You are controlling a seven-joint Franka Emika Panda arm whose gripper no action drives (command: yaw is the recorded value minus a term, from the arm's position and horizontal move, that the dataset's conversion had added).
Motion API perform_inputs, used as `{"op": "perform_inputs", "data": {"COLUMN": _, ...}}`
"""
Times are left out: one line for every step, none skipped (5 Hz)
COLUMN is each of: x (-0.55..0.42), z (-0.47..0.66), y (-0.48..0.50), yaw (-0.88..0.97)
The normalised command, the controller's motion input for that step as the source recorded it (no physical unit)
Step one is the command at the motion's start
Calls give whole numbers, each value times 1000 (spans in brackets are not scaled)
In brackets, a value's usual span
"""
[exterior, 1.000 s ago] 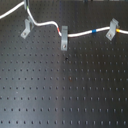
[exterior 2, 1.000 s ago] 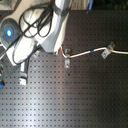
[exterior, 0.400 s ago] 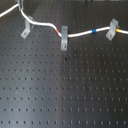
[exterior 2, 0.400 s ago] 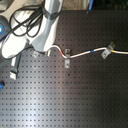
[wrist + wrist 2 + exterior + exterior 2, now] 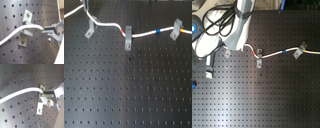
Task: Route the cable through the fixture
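- The cable [image 5: 144, 34] runs as a white line across the upper part of the first exterior view, already seated in the middle [image 5: 128, 39] and right [image 5: 176, 30] clips.
- Its free stretch ends in my gripper [image 5: 50, 32], whose fingers are pinched on it.
- The fixture [image 5: 25, 28] sits beside that pinch in the first wrist view, with the cable's long axis crossing its fork.
- I judge the cable must drop sideways into that slot.

No text, label, brand, number or sign is legible in any view.
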Motion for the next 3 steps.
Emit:
{"op": "perform_inputs", "data": {"x": -110, "z": 322, "y": 34, "yaw": -403}}
{"op": "perform_inputs", "data": {"x": -98, "z": 525, "y": 61, "yaw": -391}}
{"op": "perform_inputs", "data": {"x": -135, "z": 489, "y": 157, "yaw": -314}}
